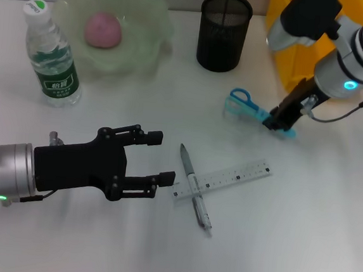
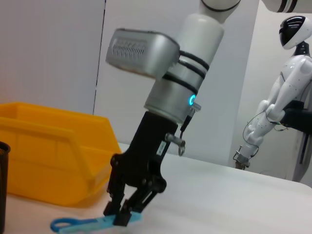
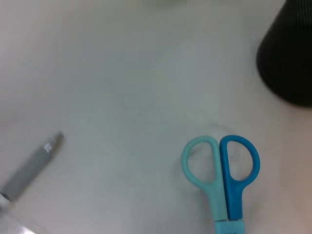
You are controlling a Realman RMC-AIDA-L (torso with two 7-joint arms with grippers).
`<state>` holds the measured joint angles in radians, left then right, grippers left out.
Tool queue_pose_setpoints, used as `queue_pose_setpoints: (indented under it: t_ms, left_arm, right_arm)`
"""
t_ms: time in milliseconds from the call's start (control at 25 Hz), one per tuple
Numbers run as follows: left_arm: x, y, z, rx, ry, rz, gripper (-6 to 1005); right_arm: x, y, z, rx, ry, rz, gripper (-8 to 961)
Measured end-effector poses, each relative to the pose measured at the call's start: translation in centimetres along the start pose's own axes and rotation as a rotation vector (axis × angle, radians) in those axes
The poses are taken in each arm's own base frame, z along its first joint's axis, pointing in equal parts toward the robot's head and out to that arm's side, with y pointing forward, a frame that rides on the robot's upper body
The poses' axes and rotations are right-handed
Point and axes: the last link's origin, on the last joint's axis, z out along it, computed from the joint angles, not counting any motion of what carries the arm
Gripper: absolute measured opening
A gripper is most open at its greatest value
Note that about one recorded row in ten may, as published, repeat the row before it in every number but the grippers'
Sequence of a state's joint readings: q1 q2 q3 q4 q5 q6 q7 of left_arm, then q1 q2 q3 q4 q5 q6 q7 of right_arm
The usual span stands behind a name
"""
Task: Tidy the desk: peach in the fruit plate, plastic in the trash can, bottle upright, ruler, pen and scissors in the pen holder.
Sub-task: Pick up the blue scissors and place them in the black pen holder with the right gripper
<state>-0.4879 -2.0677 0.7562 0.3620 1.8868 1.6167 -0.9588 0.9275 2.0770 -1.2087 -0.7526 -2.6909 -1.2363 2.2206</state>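
Note:
My right gripper (image 1: 283,122) is shut on the blade end of the blue scissors (image 1: 246,106), low over the table; the left wrist view shows its fingers (image 2: 124,214) clamped on them, handles (image 3: 222,168) free. The silver pen (image 1: 195,187) lies across the clear ruler (image 1: 229,176) at mid-table. My left gripper (image 1: 164,157) hangs open just left of them, holding nothing. The pink peach (image 1: 103,30) sits in the green fruit plate (image 1: 155,19). The bottle (image 1: 52,54) stands upright at the far left. The black mesh pen holder (image 1: 223,31) stands at the back. Some plastic is in view.
A yellow bin (image 1: 280,36) stands at the back right, behind my right arm, also seen as the yellow bin (image 2: 48,156) in the left wrist view. White tabletop stretches along the front and right.

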Motion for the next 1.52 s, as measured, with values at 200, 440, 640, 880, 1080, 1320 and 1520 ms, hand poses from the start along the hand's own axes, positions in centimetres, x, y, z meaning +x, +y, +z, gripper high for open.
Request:
queue_pose_setpoints:
  t_ms: [200, 440, 640, 880, 1080, 1320, 1520]
  left_arm:
    - [0.0, 0.0, -0.1, 0.001, -0.001, 0.000, 784]
    - [0.0, -0.1, -0.1, 0.003, -0.002, 0.002, 784]
    - [0.0, -0.1, -0.2, 0.004, -0.004, 0.006, 784]
    - [0.1, -0.2, -0.3, 0.001, -0.008, 0.014, 784]
    - [0.3, -0.2, -0.1, -0.007, -0.007, 0.021, 784]
    - [0.4, -0.3, -0.1, -0.009, -0.007, 0.022, 784]
    - [0.6, -0.4, 0.0, -0.011, -0.005, 0.005, 784]
  right_arm:
    - [-0.4, 0.4, -1.6, -0.031, -0.098, -0.036, 194]
    - [-0.3, 1.5, -3.9, -0.072, -0.328, -0.104, 195]
    - [0.5, 1.7, -5.9, -0.093, -0.596, -0.112, 195]
    - [1.8, -0.1, -6.0, -0.061, -0.936, -0.026, 194]
    - [1.8, -0.9, -4.6, 0.051, -1.089, 0.010, 194]
    - [0.6, -2.0, -3.1, 0.213, -1.196, 0.064, 195]
    - [-1.6, -2.8, -0.9, 0.266, -1.119, 0.150, 195]
